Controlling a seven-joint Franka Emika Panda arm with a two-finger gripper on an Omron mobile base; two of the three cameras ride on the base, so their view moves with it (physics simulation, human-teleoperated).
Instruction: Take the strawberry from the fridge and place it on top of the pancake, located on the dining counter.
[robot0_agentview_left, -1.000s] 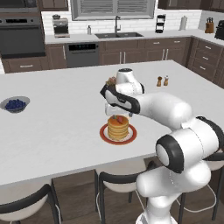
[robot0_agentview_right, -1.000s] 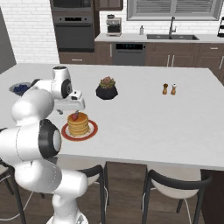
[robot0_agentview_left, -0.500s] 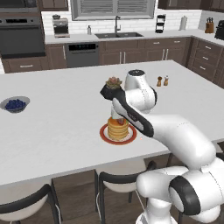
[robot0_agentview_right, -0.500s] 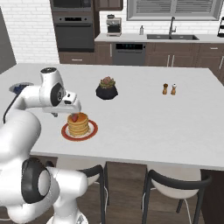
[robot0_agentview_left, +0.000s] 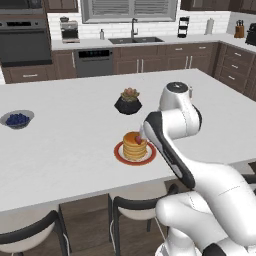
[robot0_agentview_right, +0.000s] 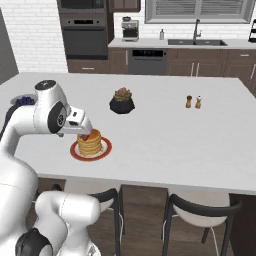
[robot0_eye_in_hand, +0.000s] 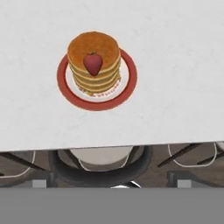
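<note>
The strawberry (robot0_eye_in_hand: 92, 64) lies on top of the pancake (robot0_eye_in_hand: 94, 59), at the edge of the top cake, tip pointing toward the near edge of the bench (robot0_eye_in_hand: 175, 87) as my hand camera sees it. The stack sits on its red-orange plate (robot0_eye_in_hand: 127, 89), close to the bench's front edge, with a stool below. My fingers (robot0_agentview_right: 86, 131) are spread as wide as they go and hold nothing; they hang just above and beside the stack in the right base view.

Judging by how things lie, the placing looks done. If I had to take the berry again, I would treat it as very light and soft, bruising under any firm squeeze, with a skin likely to slide between hard pads. I would close across its broad shoulders (the widest part, away from the tapering tip), where the sides run nearest to parallel, and close only until it stops.

The stack beneath is soft too and gives under pressure, so I would not press down through the berry. The plate is the stiff part; sliding it is how I would shift the whole lot.

A dark pot with a small plant (robot0_agentview_left: 129, 102) stands farther back on the bench, well apart, and a grey bowl of blue berries (robot0_agentview_left: 17, 119) sits far to the left.
</note>
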